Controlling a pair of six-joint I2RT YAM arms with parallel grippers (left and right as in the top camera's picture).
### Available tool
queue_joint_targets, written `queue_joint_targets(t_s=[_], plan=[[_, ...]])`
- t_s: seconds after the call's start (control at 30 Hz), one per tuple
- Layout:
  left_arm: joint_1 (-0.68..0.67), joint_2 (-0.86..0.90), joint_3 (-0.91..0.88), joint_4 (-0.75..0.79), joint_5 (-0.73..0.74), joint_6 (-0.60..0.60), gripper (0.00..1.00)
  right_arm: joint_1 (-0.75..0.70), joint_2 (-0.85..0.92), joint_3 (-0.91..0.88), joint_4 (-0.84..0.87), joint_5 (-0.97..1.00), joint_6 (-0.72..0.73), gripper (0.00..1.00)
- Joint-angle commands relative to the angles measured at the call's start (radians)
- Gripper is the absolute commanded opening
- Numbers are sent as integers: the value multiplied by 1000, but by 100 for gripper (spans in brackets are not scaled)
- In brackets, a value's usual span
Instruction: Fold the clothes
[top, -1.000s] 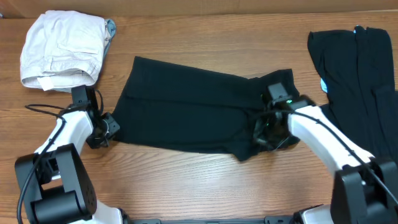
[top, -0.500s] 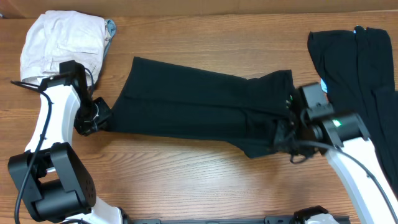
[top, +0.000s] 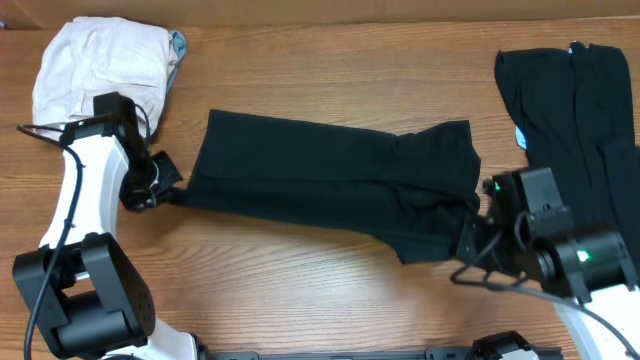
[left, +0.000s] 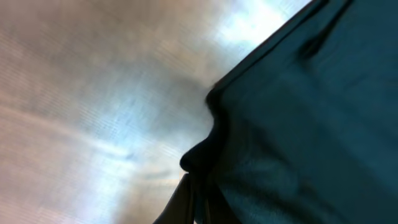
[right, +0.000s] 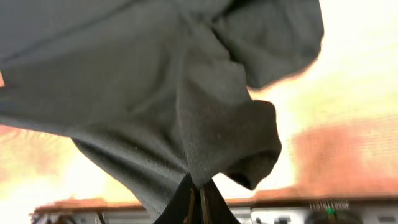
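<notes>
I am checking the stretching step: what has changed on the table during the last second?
Both grippers, shut on the black garment, pulled apart: the left gripper went slightly left and farther back, the right gripper went right. The garment became longer and narrower. Nothing was released. The white clothes and the black pile stayed put.
</notes>
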Motion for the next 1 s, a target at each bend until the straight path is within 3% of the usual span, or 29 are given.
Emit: queue_joint_targets(t_s=[0.0,0.27,0.43,0.73,0.97], plan=[[-29,-28,22,61,10,23,4,-4,75,26,60,64,-26,4],[-142,-26,22,246,-26,22,4,-48,360,26,218,119,-76,4],[-225,-23,21,338,-151,9,4,-111,477,26,349,106,-127,4],[-247,14,21,414,-207,-39,4,-185,505,26,541,58,-213,4],[-247,93,21,425,-203,-38,4,-185,536,26,558,55,-235,4]])
